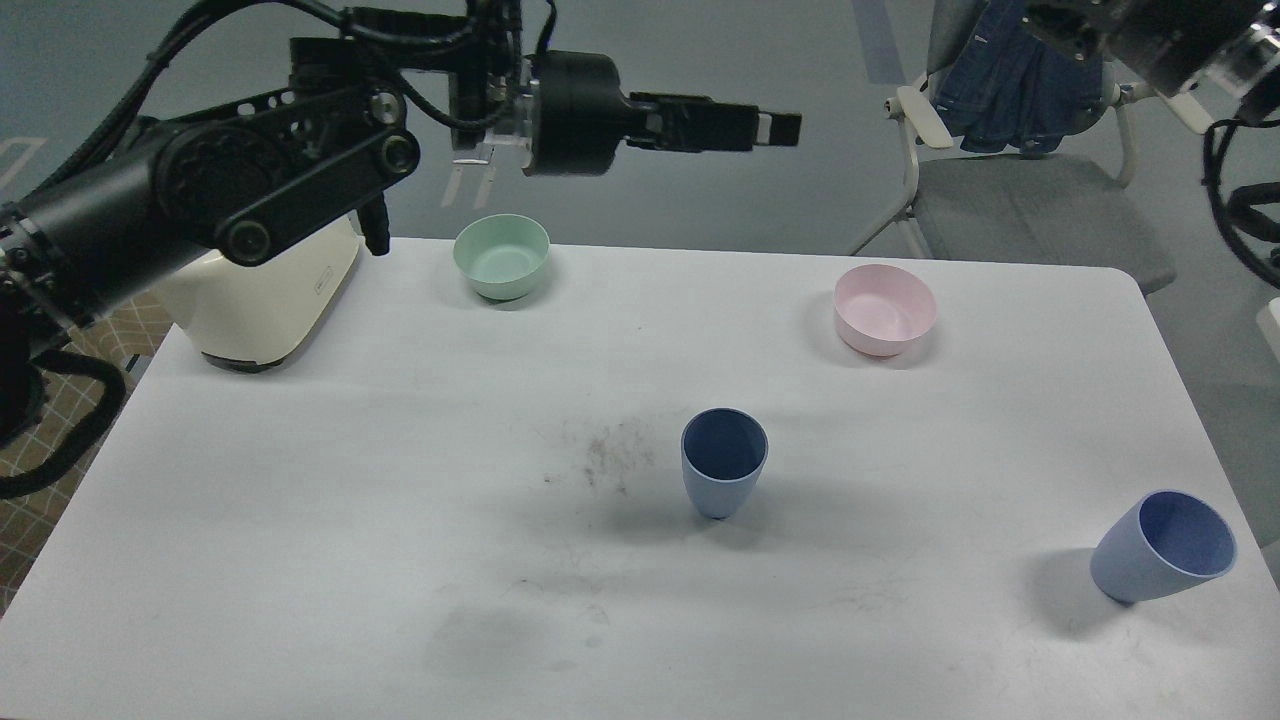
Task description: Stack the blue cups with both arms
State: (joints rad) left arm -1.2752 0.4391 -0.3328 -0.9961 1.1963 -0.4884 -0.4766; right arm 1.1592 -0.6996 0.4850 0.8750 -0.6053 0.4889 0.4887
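One blue cup (724,472) stands upright and alone at the middle of the white table (300,520). The second blue cup (1165,546) stands near the front right corner, its mouth leaning to the right in this view. My left arm (240,190) is raised high over the table's back left. Its gripper (778,128) points right, well above and behind the middle cup, and holds nothing. Its fingers are seen side-on as one dark bar. Of my right arm (1185,40) only part of the gripper and wrist cables show at the top right. Its gripper is partly out of view.
A mint-green bowl (501,256) sits at the back middle-left and a pale pink bowl (885,309) at the back right. A cream toaster (265,300) stands at the back left, partly behind my left arm. A grey chair (1010,200) with blue cloth stands beyond the table.
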